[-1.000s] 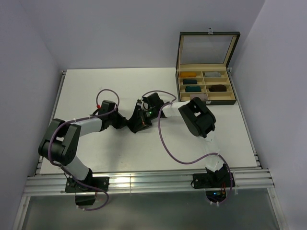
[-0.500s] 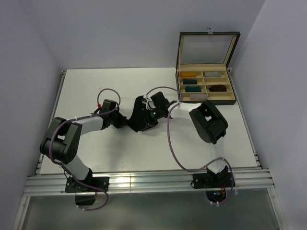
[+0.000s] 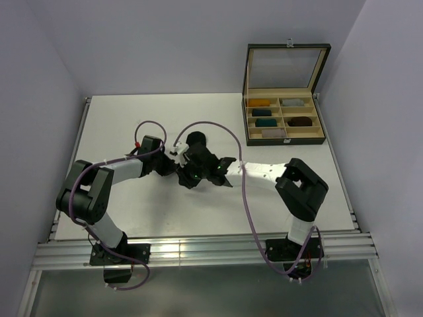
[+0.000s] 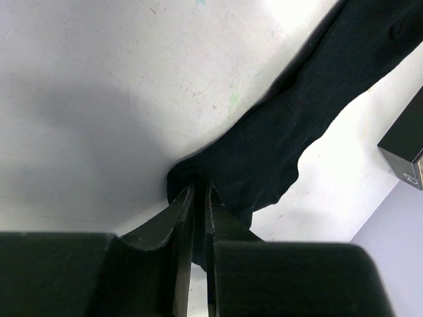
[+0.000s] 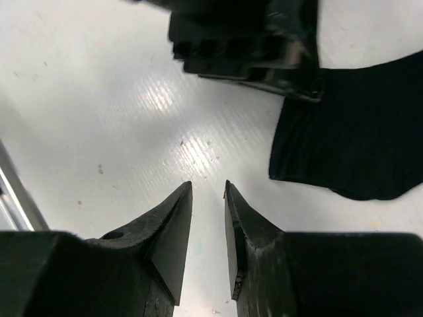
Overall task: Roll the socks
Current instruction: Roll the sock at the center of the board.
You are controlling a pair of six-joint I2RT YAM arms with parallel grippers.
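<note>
A black sock (image 4: 310, 112) lies on the white table, stretching away to the upper right in the left wrist view. My left gripper (image 4: 198, 190) is shut on its near end. In the top view the sock (image 3: 196, 142) is a dark shape at the table's middle, with my left gripper (image 3: 178, 166) at its near-left end. My right gripper (image 5: 207, 186) hangs just above the bare table, jaws slightly apart and empty, with the sock's edge (image 5: 357, 142) to its right. In the top view it (image 3: 190, 177) sits beside the left gripper. No brown striped sock can be made out.
An open wooden box (image 3: 285, 140) with rolled bundles in its compartments stands at the back right; its corner shows in the left wrist view (image 4: 404, 148). Purple cables loop over the table's middle (image 3: 218, 125). The left gripper's body (image 5: 244, 33) is just ahead of my right fingers.
My right arm's elbow swung out to the right, and its gripper came off the sock toward the near left, next to the left gripper. The left gripper kept its hold.
</note>
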